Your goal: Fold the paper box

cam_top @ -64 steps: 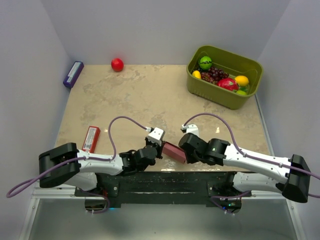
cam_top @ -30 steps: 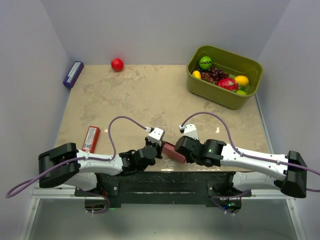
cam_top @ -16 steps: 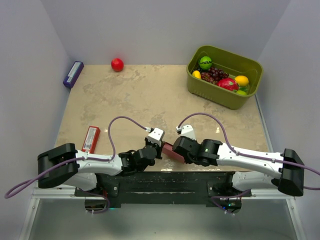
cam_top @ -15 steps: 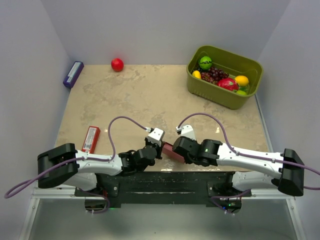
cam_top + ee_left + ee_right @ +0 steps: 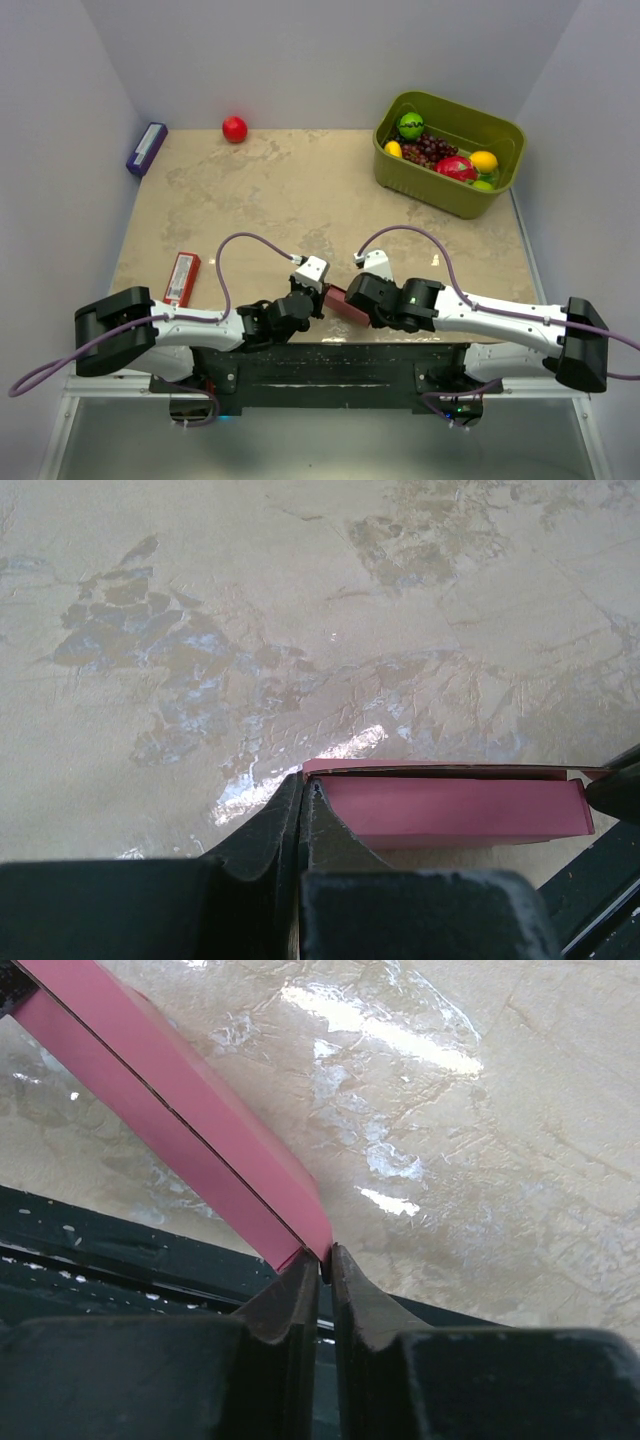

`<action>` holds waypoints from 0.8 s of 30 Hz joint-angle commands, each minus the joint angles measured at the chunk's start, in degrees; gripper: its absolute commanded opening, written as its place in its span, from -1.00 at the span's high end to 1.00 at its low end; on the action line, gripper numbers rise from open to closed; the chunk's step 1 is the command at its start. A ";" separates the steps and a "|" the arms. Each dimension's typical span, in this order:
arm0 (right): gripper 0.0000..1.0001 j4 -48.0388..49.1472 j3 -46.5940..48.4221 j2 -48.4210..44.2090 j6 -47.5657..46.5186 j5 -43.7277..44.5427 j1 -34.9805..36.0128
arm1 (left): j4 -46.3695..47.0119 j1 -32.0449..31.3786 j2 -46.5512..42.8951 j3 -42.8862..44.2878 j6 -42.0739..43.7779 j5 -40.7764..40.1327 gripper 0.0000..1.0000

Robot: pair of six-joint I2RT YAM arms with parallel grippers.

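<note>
Two tools meet at the near edge of the tabletop, one at each end of the paper box. The left tool comes in from the left. In its wrist view its fingers are pressed together, with the left end of the pink box pinched at their tips. The box runs off to the right from there as a long, flattened strip with a dark seam along its upper edge.

The right tool comes in from the right. In its wrist view its fingers stand almost together with only a thin slit between them, and the corner of the box sits right at that slit, so it is pinching that end. From there the box slants up and to the left, over the line where the tabletop meets the black frame below it. Whether the box touches the tabletop I cannot tell.

Farther back, a green basket of fruit stands at the right. A red ball lies by the back wall, and a purple packet lies at the far left. A red packet lies near the left arm, well apart from the box.
</note>
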 commanded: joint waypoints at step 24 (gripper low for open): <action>0.15 -1.51 1.07 -6.11 2.96 0.00 0.46 | -11.63 -1.38 3.96 -2.69 1.52 3.40 1.00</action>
